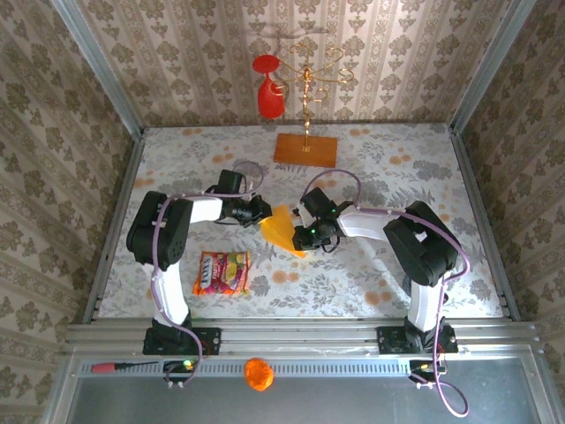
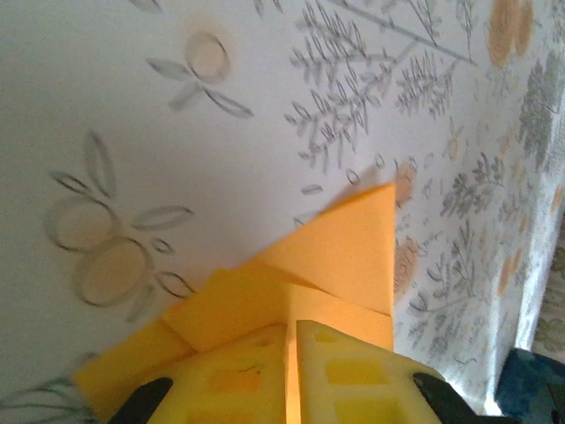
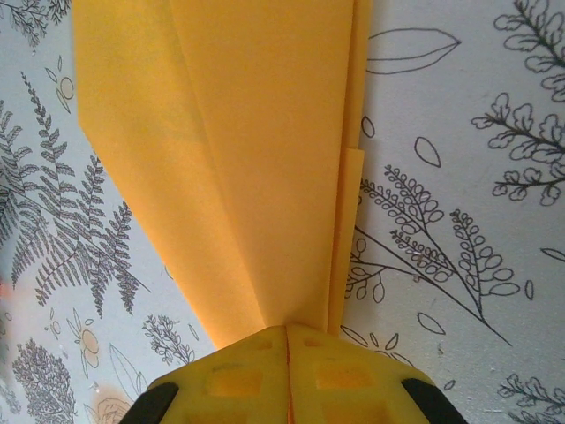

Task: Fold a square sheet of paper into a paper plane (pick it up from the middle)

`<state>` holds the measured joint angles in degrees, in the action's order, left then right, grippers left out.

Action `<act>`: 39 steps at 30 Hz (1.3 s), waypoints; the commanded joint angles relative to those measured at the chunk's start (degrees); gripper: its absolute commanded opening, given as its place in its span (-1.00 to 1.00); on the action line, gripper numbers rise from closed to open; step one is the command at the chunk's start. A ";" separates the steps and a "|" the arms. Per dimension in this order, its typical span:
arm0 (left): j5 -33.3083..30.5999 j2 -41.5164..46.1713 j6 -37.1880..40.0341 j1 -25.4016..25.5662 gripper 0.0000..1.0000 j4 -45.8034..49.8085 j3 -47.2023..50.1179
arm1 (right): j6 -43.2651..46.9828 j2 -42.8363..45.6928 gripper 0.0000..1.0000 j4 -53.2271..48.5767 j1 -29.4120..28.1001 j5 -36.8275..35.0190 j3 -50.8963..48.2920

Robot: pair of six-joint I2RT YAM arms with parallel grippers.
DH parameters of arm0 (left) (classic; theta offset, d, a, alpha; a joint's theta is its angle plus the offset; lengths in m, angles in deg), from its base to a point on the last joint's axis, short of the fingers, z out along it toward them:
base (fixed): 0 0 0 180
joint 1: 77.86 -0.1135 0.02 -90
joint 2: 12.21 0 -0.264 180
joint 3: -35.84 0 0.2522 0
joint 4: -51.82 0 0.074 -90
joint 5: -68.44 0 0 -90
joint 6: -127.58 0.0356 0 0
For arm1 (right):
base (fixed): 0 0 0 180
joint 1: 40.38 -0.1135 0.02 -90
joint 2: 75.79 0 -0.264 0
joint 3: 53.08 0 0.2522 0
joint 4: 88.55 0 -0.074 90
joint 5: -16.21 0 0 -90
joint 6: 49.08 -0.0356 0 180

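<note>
The paper plane (image 1: 281, 228) is a yellow-orange sheet folded into a tapering dart with layered flaps, resting on the floral table between both arms. My left gripper (image 1: 262, 212) is slightly open over its left end. In the left wrist view the yellow pads (image 2: 238, 371) are slightly apart, and the paper (image 2: 344, 256) runs to a corner ahead of that gripper (image 2: 291, 331). My right gripper (image 1: 305, 234) is shut on the other end. In the right wrist view the folded paper (image 3: 247, 159) fans out from the narrow part pinched in that gripper (image 3: 287, 331).
A colourful snack packet (image 1: 222, 272) lies at the front left. At the back stands a brownish-orange board (image 1: 305, 149) with a gold stand (image 1: 307, 84) and a red object (image 1: 267, 88) hanging from it. An orange ball (image 1: 258, 374) and a red-handled tool (image 1: 124, 366) rest on the front rail.
</note>
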<state>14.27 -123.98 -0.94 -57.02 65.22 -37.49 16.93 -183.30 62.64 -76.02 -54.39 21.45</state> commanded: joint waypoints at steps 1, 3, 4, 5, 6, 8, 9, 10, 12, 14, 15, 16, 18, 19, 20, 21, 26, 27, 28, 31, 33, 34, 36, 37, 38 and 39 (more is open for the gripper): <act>-8.63 -2.05 5.30 -3.56 -0.75 4.17 -2.48 | 0.78 -3.94 -0.84 -13.52 0.22 -7.83 -2.95; -9.22 -1.59 6.05 -4.06 -0.75 5.60 -3.85 | 0.55 -3.92 -0.84 -13.52 0.15 -7.80 -3.01; -9.66 -0.95 6.52 -4.22 -0.75 6.57 -4.54 | 0.49 -3.92 -0.84 -13.52 0.17 -7.80 -3.03; -9.81 -0.18 6.74 -4.39 -0.75 7.57 -5.15 | 0.39 -3.85 -0.84 -13.52 0.22 -7.80 -2.94; -9.67 1.07 6.94 -4.61 -0.75 9.04 -5.99 | 0.38 -3.84 -0.85 -13.59 0.22 -7.72 -2.90; -10.13 4.74 7.21 -4.83 -0.75 10.88 -6.32 | 0.28 -3.91 -0.85 -14.21 0.18 -7.62 -2.59; -10.44 6.97 7.22 -4.85 -0.74 11.47 -6.04 | 0.28 -3.93 -0.85 -14.60 0.22 -7.51 -2.51; -10.16 9.10 6.99 -4.76 -0.74 11.77 -5.44 | 0.40 -3.94 -0.85 -14.81 0.22 -7.42 -2.42; -9.15 12.64 5.72 -4.08 -0.74 11.22 -3.54 | 0.60 -3.95 -0.85 -15.23 0.22 -7.47 -2.19; -7.80 15.09 3.98 -2.51 -0.74 9.58 -0.71 | 0.91 -4.15 -0.86 -15.43 0.17 -7.70 -1.97; -7.32 16.00 2.75 -1.41 -0.74 8.57 0.96 | 0.95 -4.27 -0.86 -15.45 0.21 -7.80 -1.96; -6.76 16.57 1.31 -0.27 -0.74 7.16 2.69 | 0.88 -4.29 -0.86 -15.39 0.20 -7.80 -1.97; -5.76 17.01 -1.98 1.91 -0.75 3.48 6.02 | 0.60 -4.20 -0.86 -15.44 0.17 -7.78 -2.08; -5.29 16.97 -3.83 3.15 -0.75 1.43 7.61 | 0.50 -4.14 -0.86 -15.40 0.17 -7.84 -2.27; -5.17 16.79 -5.28 4.25 -0.75 -0.33 8.77 | 0.30 -4.20 -0.86 -15.36 0.22 -7.80 -2.27; -4.94 16.40 -6.80 4.82 -0.75 -2.28 9.81 | 0.27 -4.11 -0.86 -15.20 0.17 -7.72 -2.36; -3.66 12.77 -12.30 11.21 -0.81 -10.65 11.82 | -0.06 -4.18 -0.87 -14.68 0.22 -7.49 -2.41; -2.93 11.65 -13.27 11.87 -0.82 -12.37 12.05 | -0.09 -4.09 -0.87 -14.61 0.22 -7.45 -2.49; -2.30 10.72 -14.03 12.40 -0.82 -13.38 12.03 | -0.02 -4.04 -0.87 -14.52 0.21 -7.44 -2.48; -2.45 9.06 -14.92 13.35 -0.83 -14.80 12.06 | -0.17 -3.94 -0.87 -14.33 0.20 -7.35 -2.63; -2.58 8.52 -14.85 13.52 -0.83 -14.73 11.49 | -0.14 -3.83 -0.87 -14.22 0.17 -7.27 -2.81; -2.68 8.26 -14.62 13.61 -0.83 -14.31 11.09 | -0.18 -3.85 -0.87 -14.13 0.16 -7.27 -2.73; -2.78 7.47 -14.09 13.86 -0.83 -13.11 10.11 | -0.23 -3.79 -0.87 -14.04 0.19 -7.27 -2.84; -2.99 6.90 -13.87 14.09 -0.83 -12.31 9.60 | -0.23 -3.73 -0.87 -14.04 0.22 -7.27 -2.78; -3.32 6.50 -13.86 14.27 -0.83 -11.95 9.48 | -0.19 -3.68 -0.87 -14.03 0.22 -7.35 -2.84; -3.85 6.30 -13.91 14.40 -0.83 -11.62 9.47 | -0.23 -3.68 -0.87 -14.04 0.22 -7.29 -2.85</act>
<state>10.56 -116.28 -14.18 -43.27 53.14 -26.65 16.89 -183.28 59.51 -76.02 -55.31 22.45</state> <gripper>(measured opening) 0.086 0.067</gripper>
